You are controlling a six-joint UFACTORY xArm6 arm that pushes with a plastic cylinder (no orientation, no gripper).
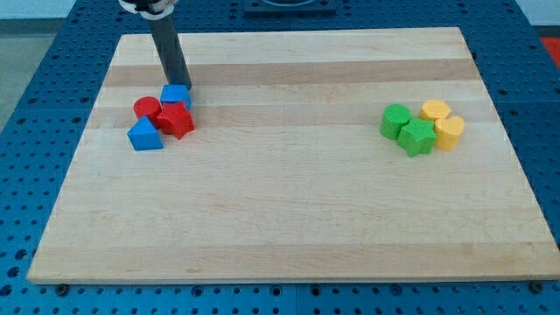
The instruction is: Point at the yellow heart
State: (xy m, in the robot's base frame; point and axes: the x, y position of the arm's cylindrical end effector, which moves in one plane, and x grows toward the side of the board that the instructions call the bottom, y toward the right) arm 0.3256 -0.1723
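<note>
Camera view: pointing at the yellow heart [435, 110] not yet done.
My tip [185, 87] touches the blue block [175, 95], well apart; no jaws here.

Block count on the light wooden worktop [289, 219]: eight in total, two per colour.

Blue, two: one blue cube [176, 94] and one blue wedge-like block [145, 136].

Red, two: one red cylinder [146, 108] and one red star-like block [176, 121].

Green, two: one rounded green block [395, 118] and one green star-like block [417, 137].

Yellow, two: one yellow block [435, 110] and a second yellow block [449, 132], exact shapes indistinct.
</note>
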